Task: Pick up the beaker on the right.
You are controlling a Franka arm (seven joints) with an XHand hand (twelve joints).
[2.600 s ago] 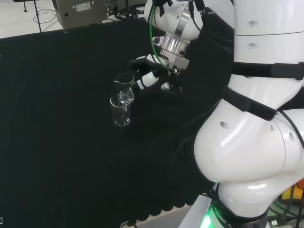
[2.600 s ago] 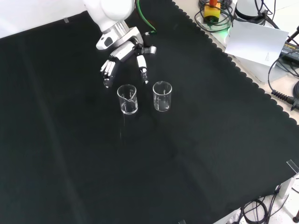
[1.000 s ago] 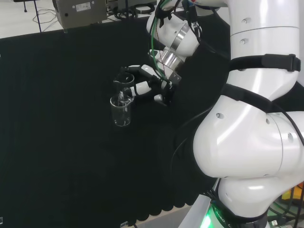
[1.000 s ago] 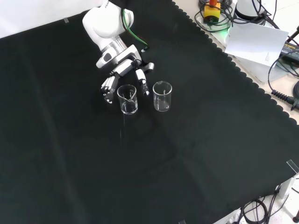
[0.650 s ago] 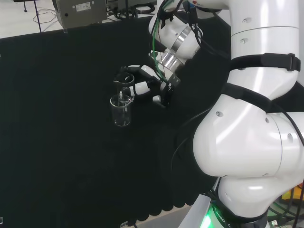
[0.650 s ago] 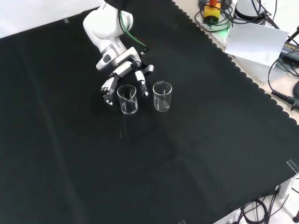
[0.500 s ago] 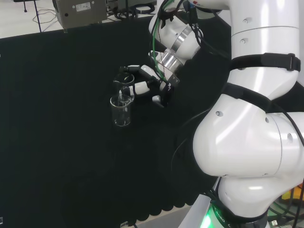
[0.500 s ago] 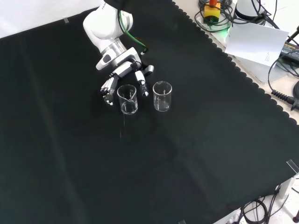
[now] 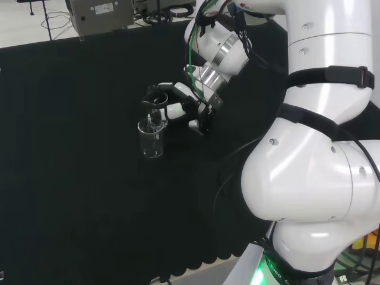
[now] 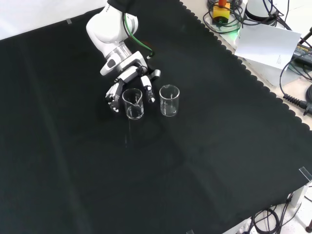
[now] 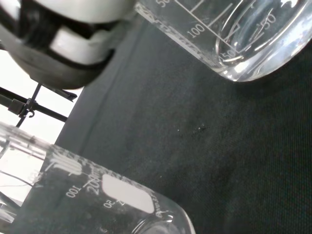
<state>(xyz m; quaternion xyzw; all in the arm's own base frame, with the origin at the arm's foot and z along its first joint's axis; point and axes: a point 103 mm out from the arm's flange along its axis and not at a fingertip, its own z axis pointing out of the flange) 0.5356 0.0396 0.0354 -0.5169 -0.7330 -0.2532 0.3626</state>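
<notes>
Our hand (image 10: 127, 79) has crept closer, fingers spread around the left beaker (image 10: 132, 104) in the front view. The right beaker (image 10: 169, 100) stands just beside it; we should shift across before closing.

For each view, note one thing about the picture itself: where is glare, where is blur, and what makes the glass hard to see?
Head view: glare on the arm's white links; the two beakers show as faint outlines against the black cloth. Front view: even light, rims catch highlights, hand crisp. Wrist view: part of the hand is a close blur; bright background behind the cloth's edge.
</notes>
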